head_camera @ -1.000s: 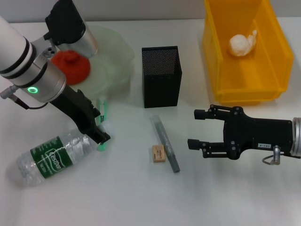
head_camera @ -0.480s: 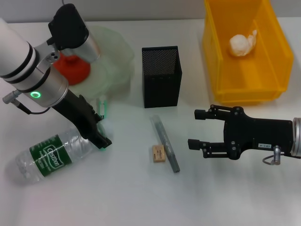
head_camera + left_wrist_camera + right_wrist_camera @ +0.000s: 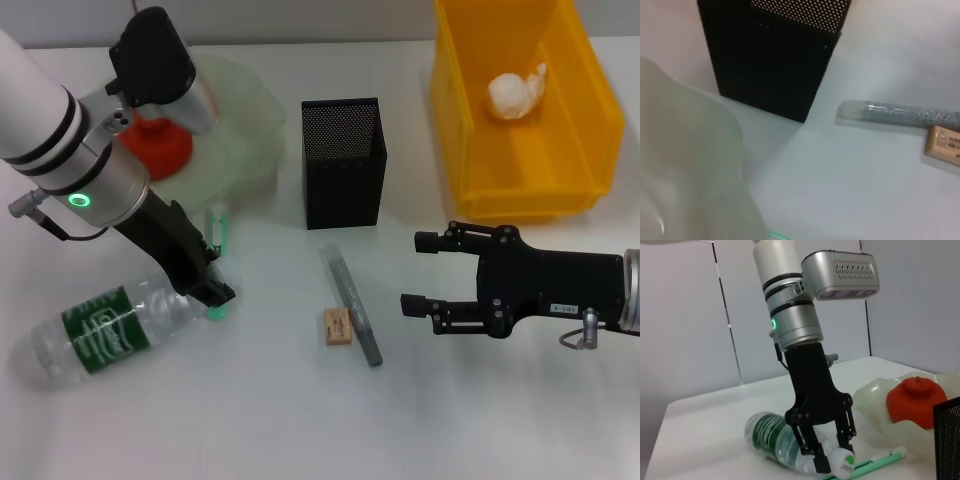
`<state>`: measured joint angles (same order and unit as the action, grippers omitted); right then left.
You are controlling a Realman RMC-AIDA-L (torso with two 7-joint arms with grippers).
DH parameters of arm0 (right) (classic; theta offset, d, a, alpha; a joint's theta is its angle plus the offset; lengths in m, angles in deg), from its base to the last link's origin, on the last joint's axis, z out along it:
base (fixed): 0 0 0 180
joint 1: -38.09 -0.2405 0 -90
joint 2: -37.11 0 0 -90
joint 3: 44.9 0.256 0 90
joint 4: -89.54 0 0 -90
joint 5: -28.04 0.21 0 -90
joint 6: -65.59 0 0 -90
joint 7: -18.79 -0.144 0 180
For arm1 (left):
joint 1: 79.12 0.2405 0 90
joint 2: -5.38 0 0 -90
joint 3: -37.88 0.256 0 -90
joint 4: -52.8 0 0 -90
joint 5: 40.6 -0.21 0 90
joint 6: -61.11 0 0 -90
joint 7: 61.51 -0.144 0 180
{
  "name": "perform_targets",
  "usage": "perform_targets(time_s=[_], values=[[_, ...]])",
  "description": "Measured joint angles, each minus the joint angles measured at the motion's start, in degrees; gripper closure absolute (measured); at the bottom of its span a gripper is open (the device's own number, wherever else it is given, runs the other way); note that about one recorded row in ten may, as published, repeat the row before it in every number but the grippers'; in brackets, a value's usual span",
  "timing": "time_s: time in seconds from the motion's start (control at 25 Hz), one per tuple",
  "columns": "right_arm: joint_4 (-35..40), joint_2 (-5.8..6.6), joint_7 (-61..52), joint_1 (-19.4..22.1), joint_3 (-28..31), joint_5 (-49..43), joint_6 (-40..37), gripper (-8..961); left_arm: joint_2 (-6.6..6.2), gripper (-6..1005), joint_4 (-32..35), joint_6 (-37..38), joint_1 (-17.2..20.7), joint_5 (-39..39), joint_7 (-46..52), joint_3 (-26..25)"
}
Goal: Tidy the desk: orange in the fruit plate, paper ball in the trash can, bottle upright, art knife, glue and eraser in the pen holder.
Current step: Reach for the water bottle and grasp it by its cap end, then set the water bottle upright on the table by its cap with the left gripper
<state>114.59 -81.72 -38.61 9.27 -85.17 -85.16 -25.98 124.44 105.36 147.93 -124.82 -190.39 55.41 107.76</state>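
The white worktop (image 3: 300, 420) fills the head picture; the yellow trash can (image 3: 470, 130) sits at the upper right, and the white paper ball (image 3: 515, 95) lies inside it; the pale-green fruit plate (image 3: 245, 130) sits at the upper left, and the red-orange orange (image 3: 160, 145) rests in it, partly hidden by the left arm.

The bottle (image 3: 100, 335) lies on its side at the lower left, with its white cap (image 3: 842, 462) pointing toward the middle of the worktop; the left pincer (image 3: 212, 295) is down at that cap end; in the right wrist picture its fingers (image 3: 820, 462) are still open, close to the cap; a thin green stick (image 3: 222, 235) lies on the worktop just beside the pincer, near the plate's edge.

The black mesh pen holder (image 3: 343, 165) stands upright in the upper middle; the right pincer (image 3: 412, 272) hangs at the right of the picture, below the trash can, with its fingers spread wide and nothing between them.

A long grey glittery tube (image 3: 350, 303) lies just below the pen holder; the tiny tan eraser (image 3: 338, 327) lies right beside the tube, on its left; I cannot tell if the two touch.
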Motion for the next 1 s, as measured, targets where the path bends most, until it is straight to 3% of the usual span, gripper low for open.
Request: perform_targets(time_s=[0.16, 1.0], values=[[0.00, 0.06, -0.11, 0.00, 0.07, 0.00, -0.16, 162, -0.03, 539, 0.14, -0.26, 0.00, -0.32, 0.52, 0.99], [0.08, 0.13, -0.16, -0.01, 1.11, 0.03, -0.55, 163, -0.56, 549, 6.24, 2.38, 2.22, 1.59, 0.06, -2.44]])
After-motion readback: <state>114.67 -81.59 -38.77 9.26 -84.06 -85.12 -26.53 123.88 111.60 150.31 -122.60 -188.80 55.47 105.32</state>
